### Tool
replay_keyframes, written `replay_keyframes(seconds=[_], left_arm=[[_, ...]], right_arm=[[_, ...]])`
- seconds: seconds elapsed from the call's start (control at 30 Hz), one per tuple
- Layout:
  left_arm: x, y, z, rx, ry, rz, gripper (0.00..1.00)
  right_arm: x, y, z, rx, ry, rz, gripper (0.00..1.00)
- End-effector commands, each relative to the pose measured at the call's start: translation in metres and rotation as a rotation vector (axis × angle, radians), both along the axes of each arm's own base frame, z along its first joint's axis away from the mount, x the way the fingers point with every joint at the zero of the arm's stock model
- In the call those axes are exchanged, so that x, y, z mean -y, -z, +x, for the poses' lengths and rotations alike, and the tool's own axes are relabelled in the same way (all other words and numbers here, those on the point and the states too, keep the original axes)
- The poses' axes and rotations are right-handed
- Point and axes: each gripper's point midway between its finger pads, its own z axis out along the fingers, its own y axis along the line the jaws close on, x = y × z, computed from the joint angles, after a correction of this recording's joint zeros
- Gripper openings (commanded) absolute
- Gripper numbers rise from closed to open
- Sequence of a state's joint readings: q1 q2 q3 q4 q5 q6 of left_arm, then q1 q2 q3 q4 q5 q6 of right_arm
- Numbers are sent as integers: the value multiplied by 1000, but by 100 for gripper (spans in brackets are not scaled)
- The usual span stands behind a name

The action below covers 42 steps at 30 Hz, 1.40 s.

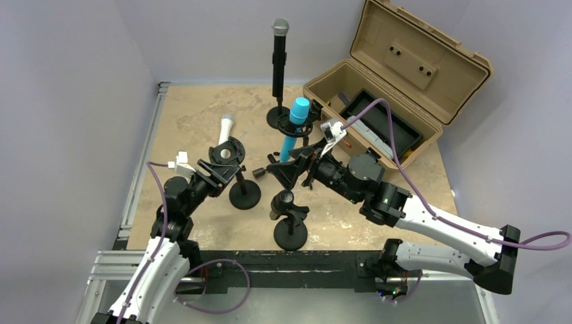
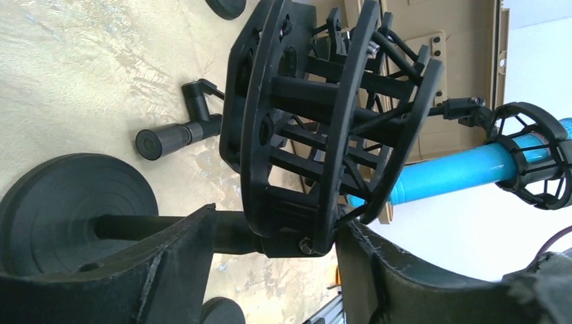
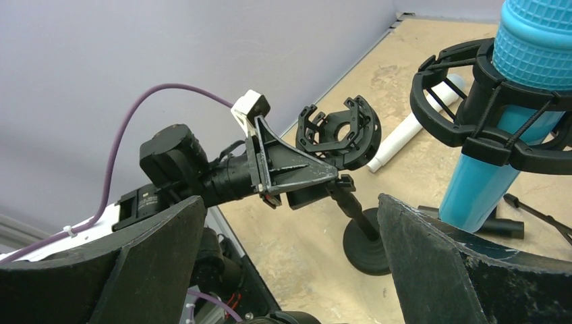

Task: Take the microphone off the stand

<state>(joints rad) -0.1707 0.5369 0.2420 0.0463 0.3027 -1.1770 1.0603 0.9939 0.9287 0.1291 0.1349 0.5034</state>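
A blue microphone (image 1: 295, 128) stands upright in a black shock mount (image 3: 472, 128) on a stand at mid-table; it also shows in the left wrist view (image 2: 459, 177). My right gripper (image 3: 290, 202) is open wide and empty, just in front of the microphone and apart from it. My left gripper (image 2: 273, 226) is open, its fingers straddling the bottom clamp of a second, empty shock mount (image 2: 324, 121); one finger touches its ring. A white microphone (image 1: 225, 128) lies on the table behind that mount.
A black microphone (image 1: 279, 57) stands on a stand at the back. An open tan case (image 1: 405, 74) sits at the right. A short black stand (image 1: 290, 223) is near the front, and the empty mount's round base (image 1: 244, 194) is beside it.
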Motion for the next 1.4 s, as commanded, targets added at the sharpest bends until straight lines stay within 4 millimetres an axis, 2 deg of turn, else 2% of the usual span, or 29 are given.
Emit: replay_keyframes(seconds=[0.0,0.1,0.23,0.37,0.47,0.57,0.63,0.73,0.83,0.93,1.0,1.2,1.37], left_arm=[[-16,102,-43,-324,22,201,65],[-16,79,-40,-273,47,236,75],[-9,20,-40,-159,114,259,86],[-3,-37,-46,-19,165,263,89],[-2,-67,-56,58,179,262,90],[6,-95,-69,154,236,240,90],[19,-122,-81,282,324,204,90],[37,-163,-109,503,482,174,90],[47,-187,-136,673,604,234,90],[58,-197,-156,769,704,278,92],[66,-195,-155,770,753,311,94],[92,-176,-138,812,769,563,95],[123,-167,-121,835,728,772,94]], right_arm=[[3,-18,-4,28,-7,59,99],[2,-19,-3,27,-8,57,99],[3,-18,-4,26,-9,54,99],[8,-14,-1,24,17,39,99],[11,-10,1,17,34,23,99],[16,-17,-2,28,36,37,99],[20,-22,-3,33,38,45,99],[26,-25,-3,38,53,46,99],[30,-26,-3,42,69,46,99],[33,-30,-3,49,78,58,99],[35,-34,-3,53,83,69,99],[48,-51,-5,56,109,123,99],[66,-62,-6,53,154,165,99]])
